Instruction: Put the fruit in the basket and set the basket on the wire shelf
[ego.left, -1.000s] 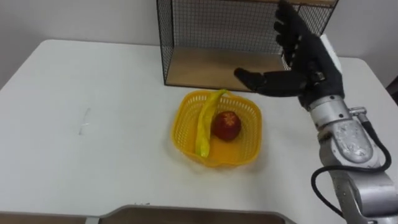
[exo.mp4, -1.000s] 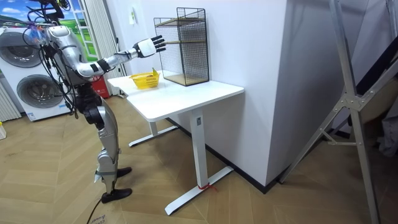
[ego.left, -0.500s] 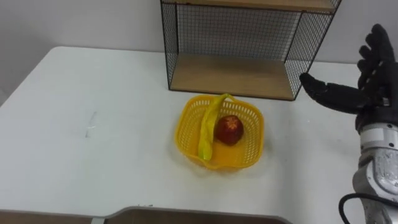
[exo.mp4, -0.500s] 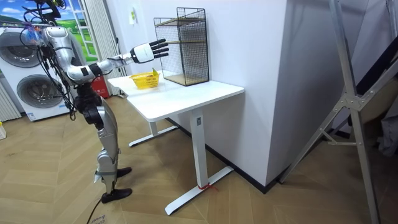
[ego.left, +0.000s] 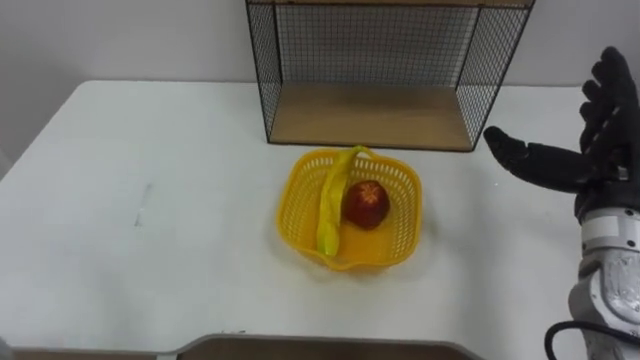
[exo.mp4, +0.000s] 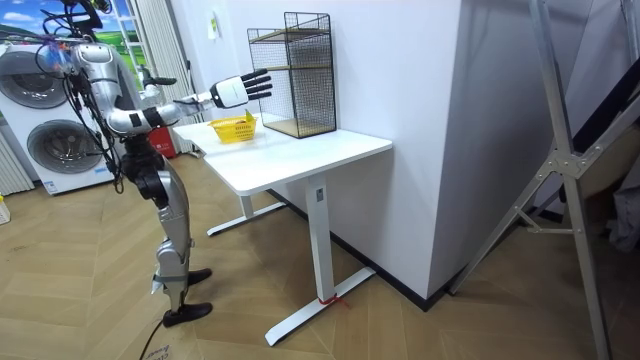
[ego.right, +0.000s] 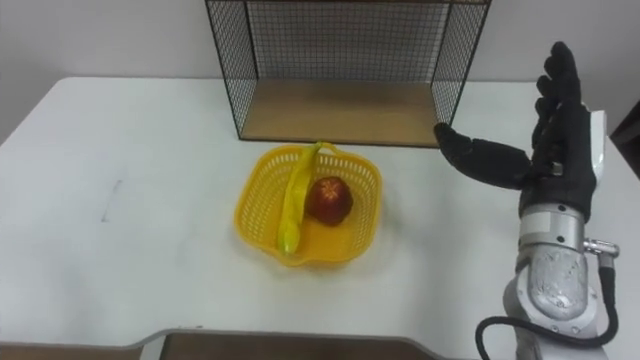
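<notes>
- Counting what lay on the white table (ego.left: 150, 200) gave one yellow basket (ego.left: 295, 210), one apple (ego.left: 366, 202), one banana (ego.left: 330, 205) and one wire shelf (ego.left: 370, 115).
- Both fruits were in the basket: the red apple sat on its floor, and the banana leaned just beside it on the left, with its top end over the far rim.
- The basket stood on the table, near the shelf's open front but apart from it, and not on the shelf's wooden board.
- The right hand (ego.right: 555, 150) hung in the air to the right of the basket, well apart from it.
- Its fingers (ego.right: 556, 75) were straight and spread, pointing forward, with the thumb (ego.right: 470, 155) stretched out towards the shelf. It grasped nothing and touched nothing.
- In the room view the robot stood upright at the table's end on the room view's left, its right arm reaching out level over the tabletop.
</notes>
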